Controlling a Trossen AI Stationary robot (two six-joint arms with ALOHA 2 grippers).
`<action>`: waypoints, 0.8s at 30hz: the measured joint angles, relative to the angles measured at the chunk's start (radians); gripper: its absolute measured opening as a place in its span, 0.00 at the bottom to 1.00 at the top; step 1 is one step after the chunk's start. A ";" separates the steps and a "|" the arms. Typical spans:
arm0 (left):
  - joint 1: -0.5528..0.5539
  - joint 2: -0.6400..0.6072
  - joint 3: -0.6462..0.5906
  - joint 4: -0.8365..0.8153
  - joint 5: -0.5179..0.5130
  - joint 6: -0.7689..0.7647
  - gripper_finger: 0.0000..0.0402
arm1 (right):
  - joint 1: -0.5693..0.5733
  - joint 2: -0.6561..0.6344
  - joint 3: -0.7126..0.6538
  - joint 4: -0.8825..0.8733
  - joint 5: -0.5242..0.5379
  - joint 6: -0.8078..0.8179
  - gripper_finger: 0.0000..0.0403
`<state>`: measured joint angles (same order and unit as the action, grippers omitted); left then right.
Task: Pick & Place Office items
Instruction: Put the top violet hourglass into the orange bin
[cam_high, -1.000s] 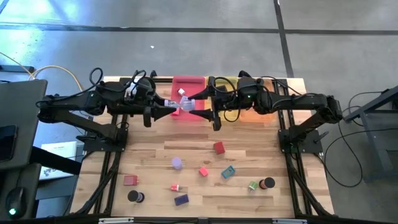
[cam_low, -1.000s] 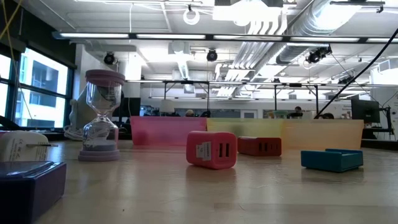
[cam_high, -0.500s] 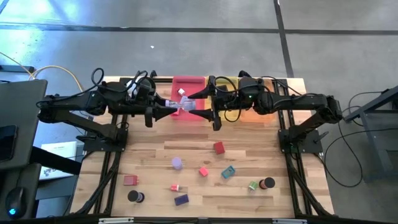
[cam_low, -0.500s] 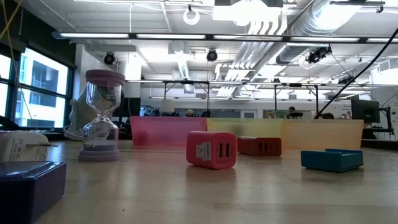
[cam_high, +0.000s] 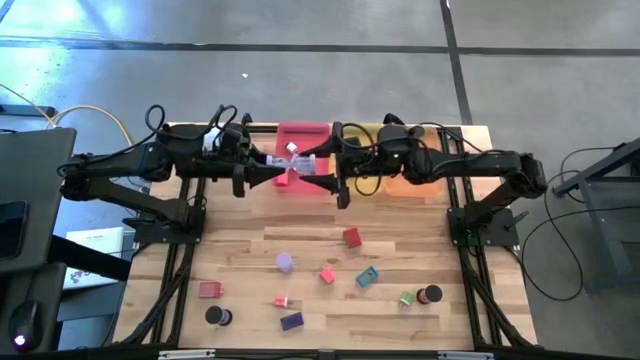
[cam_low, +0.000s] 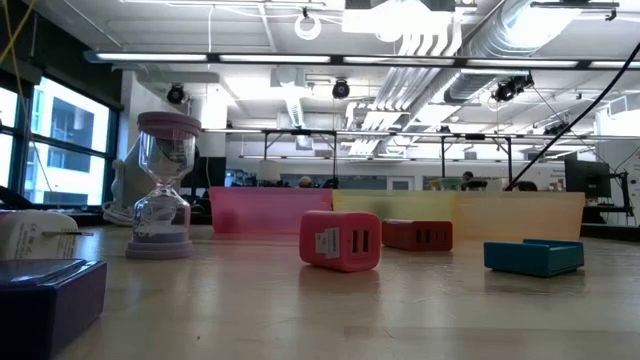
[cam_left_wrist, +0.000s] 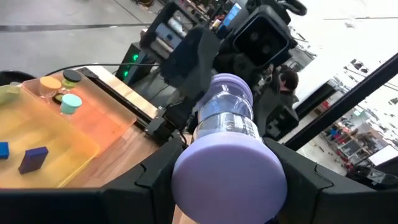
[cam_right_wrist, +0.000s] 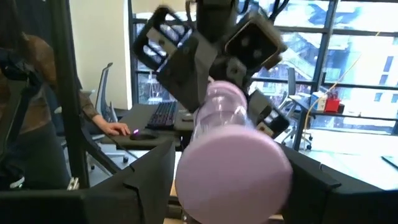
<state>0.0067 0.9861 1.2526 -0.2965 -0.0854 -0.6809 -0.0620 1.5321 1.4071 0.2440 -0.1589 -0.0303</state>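
**Ana:** Fingers first: what are they on?

**Ben:** Only the left pair grips a sand timer (cam_high: 298, 165). The left fingers (cam_high: 262, 176) clamp one lavender end cap, the right fingers (cam_high: 325, 183) stand open around the other. The timer lies level between them, up in the air.

**Ana:** Where over the bench (cam_high: 240, 250)?

**Ben:** At the far side, above the near rim of the pink tray (cam_high: 302, 131). The yellow tray (cam_high: 365, 128) sits beside that one, and the orange tray (cam_high: 445, 133) lies beyond it, under the right arm.

**Ana:** Room to move?

**Ben:** A strip of bare wood runs between the trays and the loose pieces. Those pieces lie in the near half, well apart from both arms: a red block (cam_high: 351, 237), a second sand timer (cam_high: 284, 262) standing upright, a teal block (cam_high: 367, 277), a purple block (cam_high: 291, 321) and a black disc (cam_high: 214, 315) close to the near edge.

**Ana:** How does the held one look?

**Ben:** It has a clear waisted glass body with round lavender caps. From the left wrist, one cap faces the camera and fills the gap between the fingers.
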 joint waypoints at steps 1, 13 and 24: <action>0.000 0.005 0.000 0.002 0.001 0.002 0.46 | 0.000 0.007 0.000 0.001 -0.006 0.000 0.57; 0.000 0.038 0.000 0.008 0.035 0.002 0.46 | 0.006 0.031 0.000 0.033 0.001 -0.026 0.57; 0.000 0.038 0.000 0.009 0.042 0.019 0.46 | 0.006 0.031 0.000 0.042 -0.031 -0.080 0.55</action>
<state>0.0067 1.0237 1.2528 -0.2878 -0.0433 -0.6619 -0.0559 1.5627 1.4067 0.2861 -0.1899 -0.1101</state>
